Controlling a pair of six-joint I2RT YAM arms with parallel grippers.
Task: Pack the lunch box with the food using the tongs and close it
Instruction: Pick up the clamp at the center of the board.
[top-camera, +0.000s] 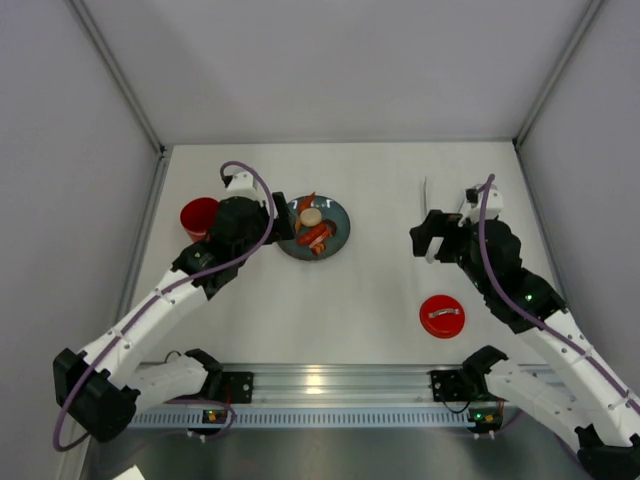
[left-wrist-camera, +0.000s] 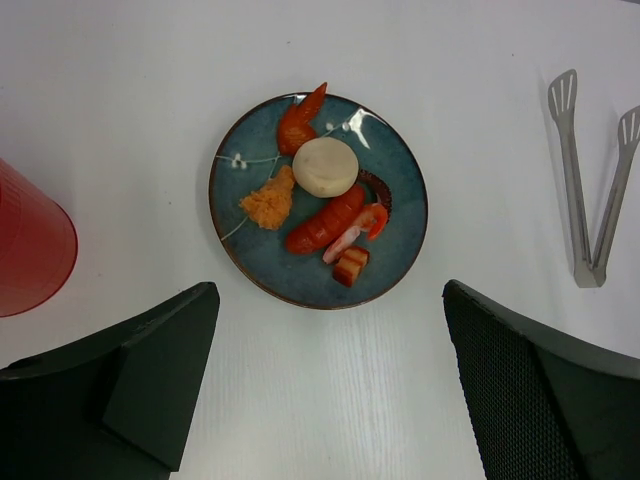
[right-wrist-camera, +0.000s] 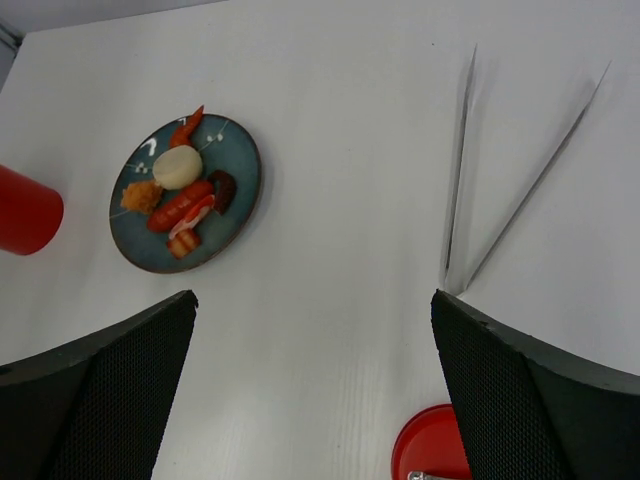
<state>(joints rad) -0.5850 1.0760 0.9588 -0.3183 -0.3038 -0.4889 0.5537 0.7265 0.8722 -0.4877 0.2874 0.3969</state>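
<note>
The food (left-wrist-camera: 325, 205) lies on a blue-grey plate (left-wrist-camera: 290, 275): red-brown sausage bits, orange pieces and a pale round slice. The lunch box (top-camera: 198, 216), a red tub, stands left of the plate (top-camera: 340, 243) and shows at the edge of the left wrist view (left-wrist-camera: 25, 245). My left gripper (top-camera: 283, 228) hovers open at the plate's left rim, with bare table between its fingers (left-wrist-camera: 330, 290). The silver tongs (right-wrist-camera: 457, 180) lie flat at the right, their V joint nearest my right gripper (right-wrist-camera: 313, 297). That gripper (top-camera: 425, 240) is open and empty, just short of the tongs (top-camera: 425, 195).
The flat red lid (top-camera: 441, 316) with a grey strip lies on the table in front of the right arm, and also shows low in the right wrist view (right-wrist-camera: 430, 445). Grey walls close the table on the left, back and right.
</note>
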